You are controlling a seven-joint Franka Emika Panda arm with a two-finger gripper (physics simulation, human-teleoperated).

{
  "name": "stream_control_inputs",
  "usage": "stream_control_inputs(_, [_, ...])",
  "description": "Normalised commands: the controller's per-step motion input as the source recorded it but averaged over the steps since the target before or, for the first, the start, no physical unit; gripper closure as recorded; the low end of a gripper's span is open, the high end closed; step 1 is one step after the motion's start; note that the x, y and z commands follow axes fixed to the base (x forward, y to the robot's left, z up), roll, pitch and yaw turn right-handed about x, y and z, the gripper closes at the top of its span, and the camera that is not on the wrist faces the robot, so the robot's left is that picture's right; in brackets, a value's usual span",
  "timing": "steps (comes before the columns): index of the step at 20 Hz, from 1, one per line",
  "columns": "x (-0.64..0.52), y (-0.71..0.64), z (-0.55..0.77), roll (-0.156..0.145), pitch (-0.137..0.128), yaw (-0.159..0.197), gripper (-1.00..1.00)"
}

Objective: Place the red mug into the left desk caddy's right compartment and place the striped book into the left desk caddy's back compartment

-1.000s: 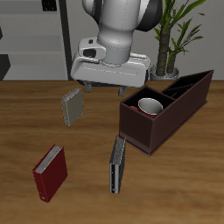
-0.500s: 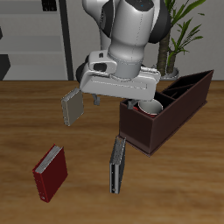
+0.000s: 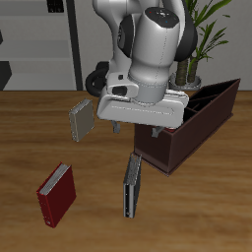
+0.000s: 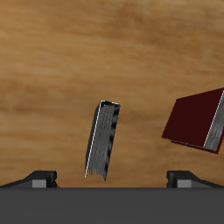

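The striped book (image 3: 132,185) (image 4: 103,140) lies on the wooden table just in front of the left desk caddy (image 3: 197,120), a long dark maroon box. My gripper (image 3: 136,129) (image 4: 112,180) hangs open above the table, between the caddy's front end and the striped book, with nothing between its fingers (image 4: 40,178). The arm's wide hand covers the caddy's near compartment, so the red mug is hidden from view.
A dark red book (image 3: 56,193) (image 4: 198,119) lies near the table's front edge. Farther back lies a small plain grey book (image 3: 81,119). A potted plant (image 3: 194,39) stands behind the caddy.
The arm has swung forward and lower, in front of the caddy's end compartment. The mug, which showed in that compartment before, is now covered by the hand. The books have not moved.
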Motion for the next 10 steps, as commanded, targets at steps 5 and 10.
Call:
stream_control_inputs(5, [0.15, -0.06, -0.32, 0.006, 0.007, -0.01, -1.0])
stream_control_inputs(10, [0.07, -0.06, -0.31, 0.003, 0.003, -0.024, -1.0])
